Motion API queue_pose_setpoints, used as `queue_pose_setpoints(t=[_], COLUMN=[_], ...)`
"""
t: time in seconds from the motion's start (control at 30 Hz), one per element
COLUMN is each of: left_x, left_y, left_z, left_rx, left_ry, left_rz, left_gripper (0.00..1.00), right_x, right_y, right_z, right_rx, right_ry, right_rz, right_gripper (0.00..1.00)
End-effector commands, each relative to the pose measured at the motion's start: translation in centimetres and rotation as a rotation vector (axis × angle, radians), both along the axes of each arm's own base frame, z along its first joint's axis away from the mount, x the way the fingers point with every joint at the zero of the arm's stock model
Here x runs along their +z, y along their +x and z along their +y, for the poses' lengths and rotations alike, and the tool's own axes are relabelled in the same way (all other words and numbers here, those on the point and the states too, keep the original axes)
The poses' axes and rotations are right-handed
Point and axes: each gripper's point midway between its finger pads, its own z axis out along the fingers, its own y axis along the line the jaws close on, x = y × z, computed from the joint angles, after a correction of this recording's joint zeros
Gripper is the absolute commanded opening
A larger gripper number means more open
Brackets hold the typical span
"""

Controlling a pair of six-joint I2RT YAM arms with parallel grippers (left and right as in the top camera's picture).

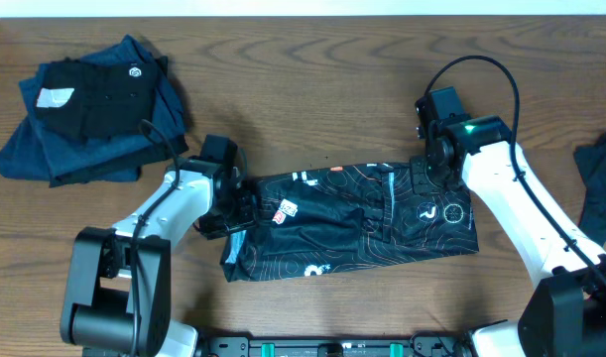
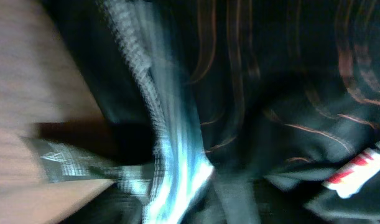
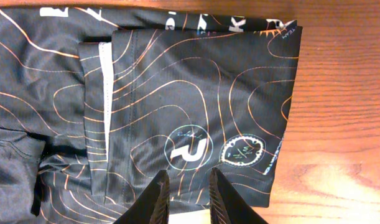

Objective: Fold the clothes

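The shirt [image 1: 352, 223] lies in the middle of the bench [image 1: 312, 89] as a long band running from 9 to 3 o'clock. Its sides are turned in, so we judge the next fold brings one end over the other. That would explain why an arm stands at each end.

Our left pincer [image 1: 233, 205] sits at the 9 o'clock end, right against the cloth. Its wrist view is a blur of dark fabric and a pale hem [image 2: 162, 143], so we cannot tell whether it is parted or has hold of the cloth.

Our right pincer [image 3: 188, 198] hangs over the band's 12 o'clock edge near the 3 o'clock end, close to the logos [image 3: 242, 151]. Its fingers are a little apart with nothing between them, placed, we think, to take that edge.

The pile [image 1: 84, 109] at 10 o'clock and another garment [image 1: 602, 183] at 3 o'clock lie well apart from the fold.
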Motion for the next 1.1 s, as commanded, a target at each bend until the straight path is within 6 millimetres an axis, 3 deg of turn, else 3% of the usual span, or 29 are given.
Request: queue_pose_setpoints(t=[0.0,0.1,0.23,0.37,0.63,0.87,1.07], left_x=[-1.6,-1.3,-0.5,0.9,3.8,5.8,9.8], left_y=[-1.9,-1.5,-0.4,0.9,3.3,5.9,9.6], left_z=[-1.2,-1.3,-1.2,-0.3,4.1,8.3,11.2], left_rx=[-0.015,-0.037,-0.046,-0.029,0.081,0.206,0.253], left_ry=[-0.076,-0.081,-0.081,-0.066,-0.018,-0.008,0.009], left_rz=[0.085,0.063,0.022,-0.037,-0.131,-0.209,-0.334], left_gripper=[0.42,0.22,0.06,0.06,0.06,0.06,0.06], right_x=[0.4,0.4,0.4,0.4,0.4,0.4,0.4], right_y=[0.2,0.2,0.2,0.1,0.2,0.1,0.1], right_z=[-0.2,-0.2,-0.2,-0.2,-0.5,-3.3,-6.2], right_rx=[-0.027,-0.027,-0.027,-0.027,-0.035,-0.11,-0.163], right_ry=[0.007,0.007,0.006,0.006,0.001,-0.03,-0.039], right_rz=[-0.015,-0.014,-0.012,-0.012,-0.013,0.003,0.015], right_gripper=[0.21,0.21,0.21,0.21,0.21,0.21,0.21])
